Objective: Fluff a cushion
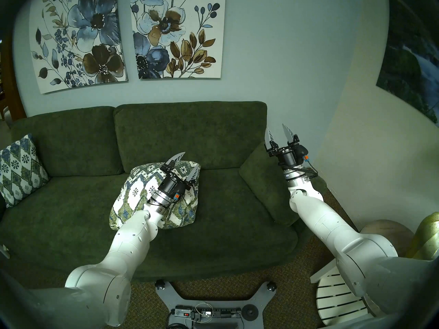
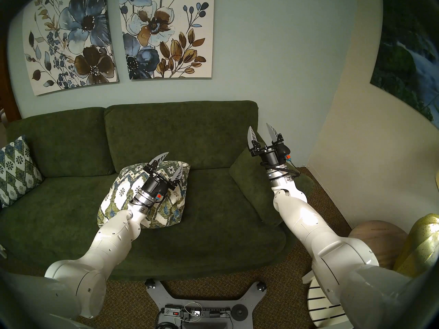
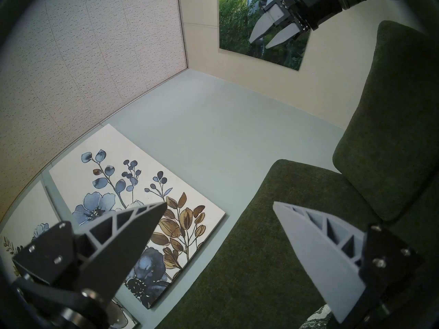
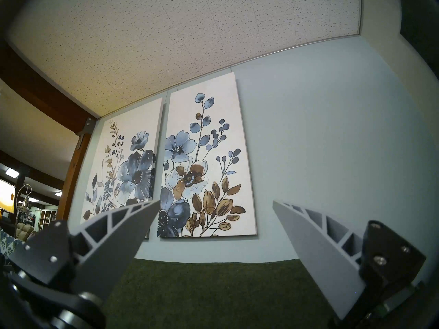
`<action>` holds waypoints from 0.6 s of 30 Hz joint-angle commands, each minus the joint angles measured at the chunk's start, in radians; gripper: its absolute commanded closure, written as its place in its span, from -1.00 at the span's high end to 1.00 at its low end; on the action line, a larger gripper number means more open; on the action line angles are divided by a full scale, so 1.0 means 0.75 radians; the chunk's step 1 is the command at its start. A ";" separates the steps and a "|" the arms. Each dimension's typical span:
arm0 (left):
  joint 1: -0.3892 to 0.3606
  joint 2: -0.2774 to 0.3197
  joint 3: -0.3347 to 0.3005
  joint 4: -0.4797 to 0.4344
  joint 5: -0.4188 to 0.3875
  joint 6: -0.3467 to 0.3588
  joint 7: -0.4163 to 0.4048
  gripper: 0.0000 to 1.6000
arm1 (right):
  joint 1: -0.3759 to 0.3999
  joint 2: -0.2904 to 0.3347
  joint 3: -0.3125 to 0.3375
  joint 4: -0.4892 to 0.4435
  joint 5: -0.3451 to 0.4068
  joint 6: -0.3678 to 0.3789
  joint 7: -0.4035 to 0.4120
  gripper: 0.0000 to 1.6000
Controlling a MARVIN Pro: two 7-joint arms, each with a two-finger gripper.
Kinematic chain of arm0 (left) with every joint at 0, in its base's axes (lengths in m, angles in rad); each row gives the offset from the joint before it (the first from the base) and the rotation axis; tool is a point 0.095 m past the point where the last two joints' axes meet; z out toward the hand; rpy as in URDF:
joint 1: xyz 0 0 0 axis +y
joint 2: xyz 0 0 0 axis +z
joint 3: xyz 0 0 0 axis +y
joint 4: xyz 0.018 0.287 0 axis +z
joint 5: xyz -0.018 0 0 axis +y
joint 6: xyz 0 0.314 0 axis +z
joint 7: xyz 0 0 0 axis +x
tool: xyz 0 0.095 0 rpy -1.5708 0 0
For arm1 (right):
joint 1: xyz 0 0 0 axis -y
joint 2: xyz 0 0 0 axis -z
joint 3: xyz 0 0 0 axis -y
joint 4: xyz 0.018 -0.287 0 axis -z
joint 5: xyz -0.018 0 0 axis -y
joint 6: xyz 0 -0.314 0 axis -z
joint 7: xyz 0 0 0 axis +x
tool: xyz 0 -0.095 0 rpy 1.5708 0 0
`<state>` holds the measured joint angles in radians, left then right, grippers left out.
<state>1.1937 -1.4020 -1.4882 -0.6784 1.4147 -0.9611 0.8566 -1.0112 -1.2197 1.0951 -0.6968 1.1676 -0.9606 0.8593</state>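
Note:
The cushion (image 1: 135, 195) (image 2: 118, 193), white with green and blue diamonds, lies slumped in the middle of the green sofa seat (image 1: 71, 214). My left gripper (image 1: 191, 160) (image 2: 175, 159) hovers over its far top edge, open, with nothing between its fingers, and the left arm hides the cushion's middle. The left wrist view looks up past the open left gripper (image 3: 220, 202), with only a corner of the cushion (image 3: 318, 319) showing. My right gripper (image 1: 275, 126) (image 2: 258, 125) (image 4: 216, 200) is raised over the sofa's right end, open and empty, pointing at the wall.
A smaller, bluer patterned pillow (image 1: 19, 169) leans at the sofa's left end. A plain green cushion (image 1: 263, 186) leans at the right end under my right arm. A white slatted side table (image 1: 337, 302), a wooden ball (image 1: 384, 233) and a gold vase (image 1: 427, 236) stand at the right.

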 commanded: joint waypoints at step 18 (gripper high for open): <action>0.030 0.026 -0.018 -0.107 0.002 0.031 0.000 1.00 | 0.010 -0.001 0.001 -0.009 0.000 0.001 0.002 1.00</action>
<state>1.1951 -1.4018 -1.4881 -0.6799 1.4156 -0.9601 0.8569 -1.0116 -1.2197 1.0952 -0.6964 1.1676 -0.9606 0.8593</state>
